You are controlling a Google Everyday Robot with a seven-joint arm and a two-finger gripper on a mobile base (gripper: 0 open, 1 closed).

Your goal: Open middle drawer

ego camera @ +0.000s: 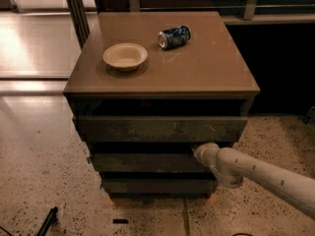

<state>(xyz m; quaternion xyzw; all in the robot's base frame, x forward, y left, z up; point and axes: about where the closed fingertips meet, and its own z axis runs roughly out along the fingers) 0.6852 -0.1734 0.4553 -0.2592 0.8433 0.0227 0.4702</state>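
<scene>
The middle drawer [142,162] is the second of three dark grey-brown fronts on the cabinet, flat and scuffed, with no handle. It sits set back under the wider top front [157,129], which has pale scratches. My gripper [199,152] is at the end of the pale arm [261,173] that comes in from the lower right. It is at the upper right of the middle drawer front, in the dark gap below the top front. The inside of the middle drawer is hidden.
The narrow bottom front [157,185] is just below. On the brown cabinet top [206,68] stand a pale bowl [125,56] and a crushed blue can [174,37] lying on its side. Speckled floor lies in front and to both sides. A dark object [47,220] lies at the lower left.
</scene>
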